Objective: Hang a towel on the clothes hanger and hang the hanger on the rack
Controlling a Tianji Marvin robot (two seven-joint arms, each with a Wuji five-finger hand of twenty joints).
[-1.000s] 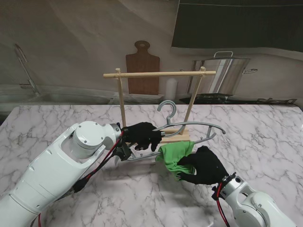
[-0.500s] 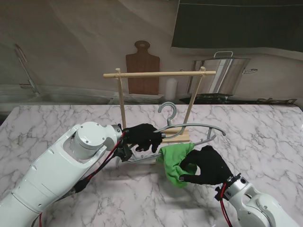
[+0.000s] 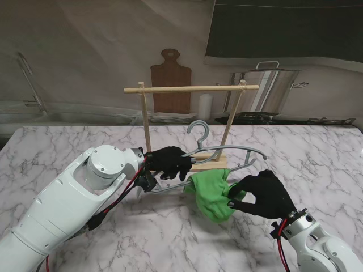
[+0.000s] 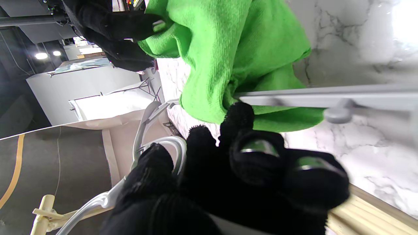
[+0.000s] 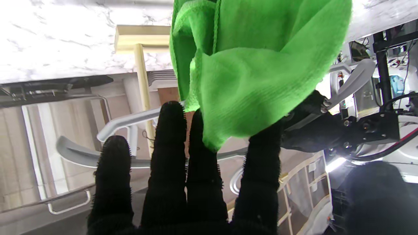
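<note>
Marble table (image 3: 317,153) carries the rack (image 3: 190,89) at 12 o'clock. Left hand (image 3: 170,162) has its fingers wrapped round the hanger (image 3: 227,152); right hand (image 3: 266,192), fingers pinching the towel (image 3: 211,190), has swung out toward 3 o'clock, drawing cloth through over the bar. Draping looks nearly finished; racking remains.

The stand camera looks down from above the shoulders across the marble table (image 3: 317,153), with the wooden rack (image 3: 193,89) toward twelve o'clock. Each wrist camera sits close behind its own black-gloved fingers, the left picture turned on its side, the right roughly upside down. All three views share the green towel (image 3: 211,191) (image 4: 228,49) (image 5: 258,65) on the grey hanger (image 3: 227,153) (image 4: 320,98) (image 5: 130,120).
</note>
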